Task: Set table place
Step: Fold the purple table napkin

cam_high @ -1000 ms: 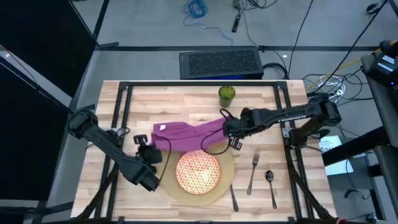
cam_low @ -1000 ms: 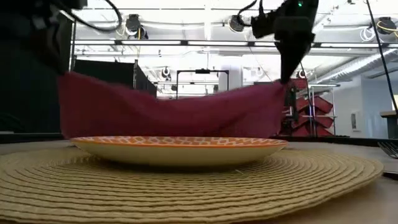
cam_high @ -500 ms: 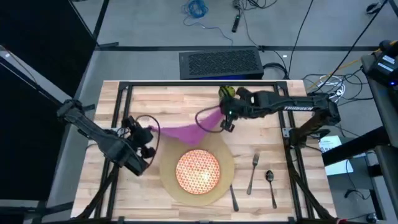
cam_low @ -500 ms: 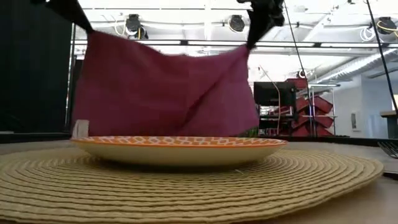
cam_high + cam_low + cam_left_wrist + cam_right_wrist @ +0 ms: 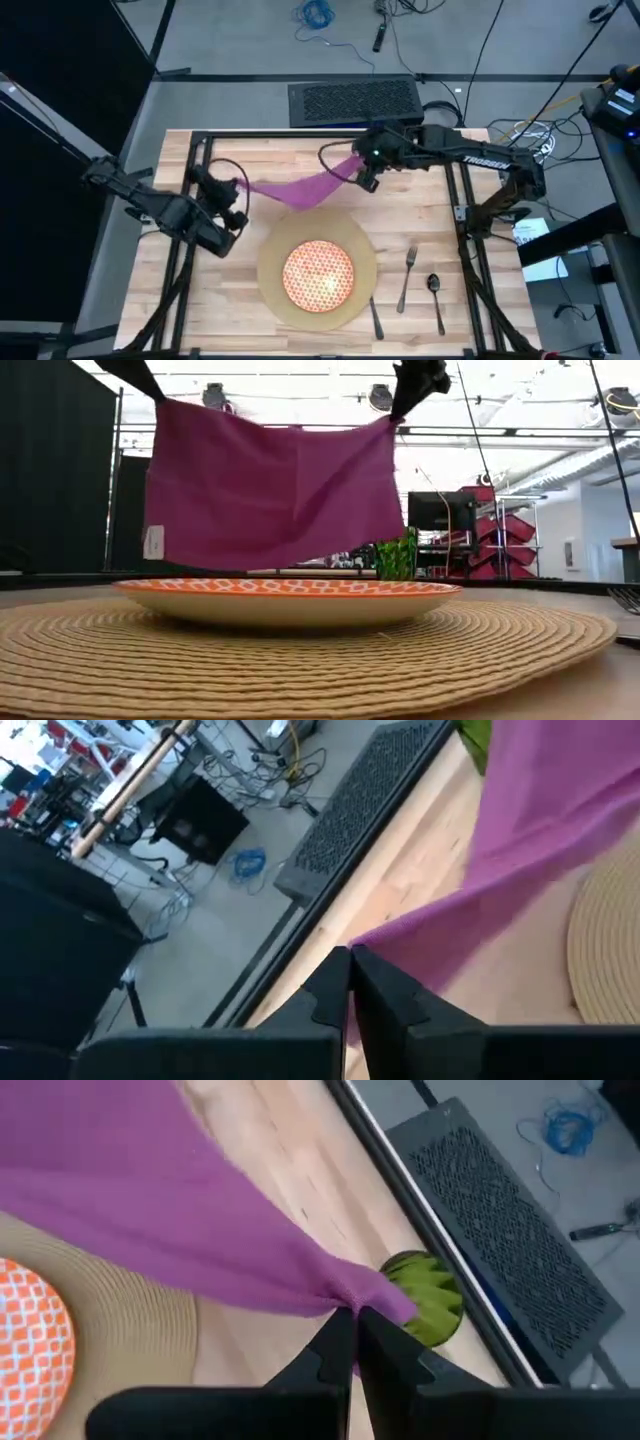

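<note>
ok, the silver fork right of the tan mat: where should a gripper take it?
Grip the silver fork mid-handle from straight above, fingers across its narrow width. It lies flat on the wooden table, tines pointing away from the near edge, with bare wood either side between the round tan mat and spoon.

The left gripper (image 5: 350,982) sits at the bottom centre of the frame, its two dark fingers (image 5: 328,988) pressed together on a corner of a magenta cloth (image 5: 540,850). The cloth stretches from the fingertips up toward the upper right corner, blurred along its edges. Beneath it lies the pale wooden table (image 5: 420,870), running diagonally through the middle of the frame. At the right edge shows an arc of the woven tan place (image 5: 608,942). A green object (image 5: 476,736) peeks in at the top right. Left of the table, on a grey floor, lie a dark perforated panel (image 5: 365,805), a blue cable coil (image 5: 247,865) and a black box (image 5: 203,820).
</note>
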